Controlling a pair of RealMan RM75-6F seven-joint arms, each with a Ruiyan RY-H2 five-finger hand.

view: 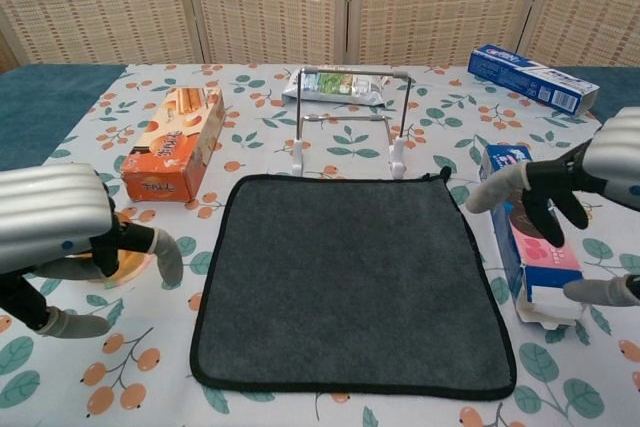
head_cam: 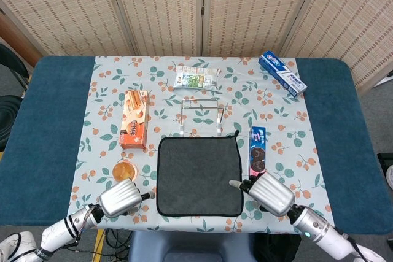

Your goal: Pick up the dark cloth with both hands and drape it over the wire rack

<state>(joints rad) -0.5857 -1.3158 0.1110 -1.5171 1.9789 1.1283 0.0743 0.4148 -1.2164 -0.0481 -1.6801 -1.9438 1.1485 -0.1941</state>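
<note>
head: high, looks down | chest: low, close (both share cloth (head_cam: 199,176))

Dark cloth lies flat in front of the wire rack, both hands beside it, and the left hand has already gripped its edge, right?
Not quite. The left hand holds nothing; the chest view shows it apart from the dark cloth. The rest stands: cloth flat before the wire rack, right hand at the other side.

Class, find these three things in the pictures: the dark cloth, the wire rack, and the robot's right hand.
dark cloth (view: 350,282), chest view, middle of the flat fabric.
wire rack (view: 352,74), chest view, middle of its top bar.
right hand (head_cam: 268,192), head view, back of the hand.
</note>
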